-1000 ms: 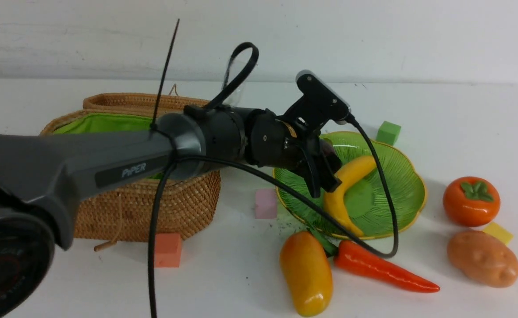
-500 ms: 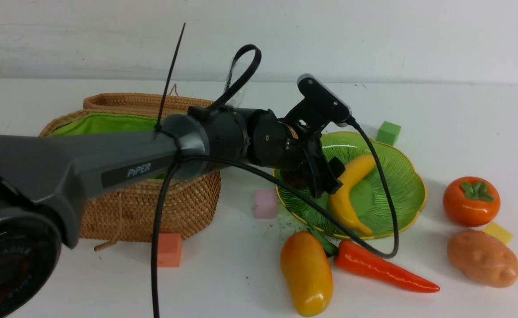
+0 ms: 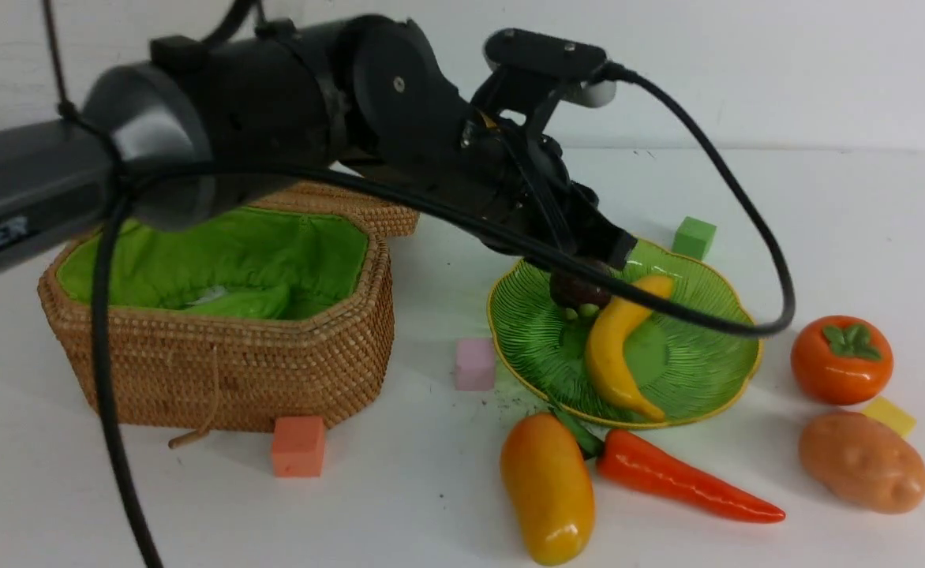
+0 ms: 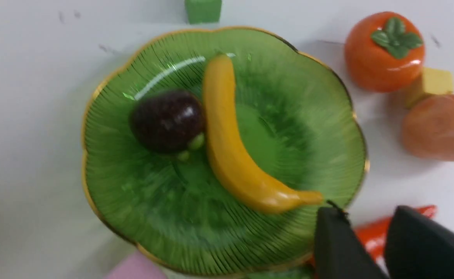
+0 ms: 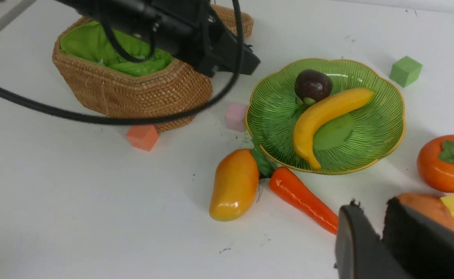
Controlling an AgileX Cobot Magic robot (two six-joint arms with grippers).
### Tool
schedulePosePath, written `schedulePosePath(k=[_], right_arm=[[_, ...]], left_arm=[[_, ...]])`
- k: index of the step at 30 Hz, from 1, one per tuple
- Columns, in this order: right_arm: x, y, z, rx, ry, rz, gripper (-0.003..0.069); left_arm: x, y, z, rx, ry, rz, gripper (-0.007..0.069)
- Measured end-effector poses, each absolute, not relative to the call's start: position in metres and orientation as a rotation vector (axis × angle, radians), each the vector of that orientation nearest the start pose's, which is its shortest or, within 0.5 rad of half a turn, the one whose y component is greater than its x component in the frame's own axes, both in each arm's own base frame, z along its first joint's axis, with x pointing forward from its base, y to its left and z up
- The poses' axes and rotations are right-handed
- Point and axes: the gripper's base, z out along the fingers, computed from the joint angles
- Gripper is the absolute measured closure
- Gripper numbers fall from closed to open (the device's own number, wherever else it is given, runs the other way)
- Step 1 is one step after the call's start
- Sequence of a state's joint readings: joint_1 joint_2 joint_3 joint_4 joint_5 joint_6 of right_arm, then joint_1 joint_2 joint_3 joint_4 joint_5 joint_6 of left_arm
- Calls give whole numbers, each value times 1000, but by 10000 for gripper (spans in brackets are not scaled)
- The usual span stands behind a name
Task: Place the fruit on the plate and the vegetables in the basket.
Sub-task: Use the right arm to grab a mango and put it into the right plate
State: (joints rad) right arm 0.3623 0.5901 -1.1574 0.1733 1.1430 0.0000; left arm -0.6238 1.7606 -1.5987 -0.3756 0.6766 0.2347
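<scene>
Currently, the left fingers hang above the plate. They are drawn almost together, with only a narrow slit between them and nothing in their hold. The right fingers are likewise near-closed and empty, high over the surface.

The step in hand appears to be choosing the next item. The mango is the likeliest pick for the left arm.

1. Spread the fingers fully before descending.
2. Close across the mango's middle, square to its long axis. The glossy skin will probably slip under an off-centre grip.
3. Watch the carrot. Its green top lies just beside the mango's far end and appears to touch it.
4. Keep the cable off the dish, though it hangs clear of the plate now.

The plate is glossy green and ribbed, with a scalloped edge and a thin yellow rim. On it the yellow banana curves across the centre. The dark purple mangosteen touches the banana's side, green cap tipped toward the dish.

The persimmon, orange with a green calyx, sits right of the plate, with the tan potato nearer the camera. Mango and carrot lie in front of the plate.

The basket is tan wicker with a bright green lining. It stands open at the left, near the plate but apart from it. A pale green shape inside may be the cucumber, though this cannot be confirmed.
</scene>
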Motion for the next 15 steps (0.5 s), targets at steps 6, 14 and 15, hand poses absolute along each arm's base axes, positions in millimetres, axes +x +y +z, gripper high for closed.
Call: schedulePosePath(k=[6, 14, 15], right_arm=[[54, 39, 433, -393, 2158, 476, 540], [111, 64, 411, -389, 2406, 503, 642], [116, 66, 409, -386, 2419, 502, 648]], left_arm=[[281, -228, 375, 799, 2283, -588, 638], [184, -152, 416, 664, 2098, -597, 638], [173, -143, 415, 654, 2081, -602, 638]])
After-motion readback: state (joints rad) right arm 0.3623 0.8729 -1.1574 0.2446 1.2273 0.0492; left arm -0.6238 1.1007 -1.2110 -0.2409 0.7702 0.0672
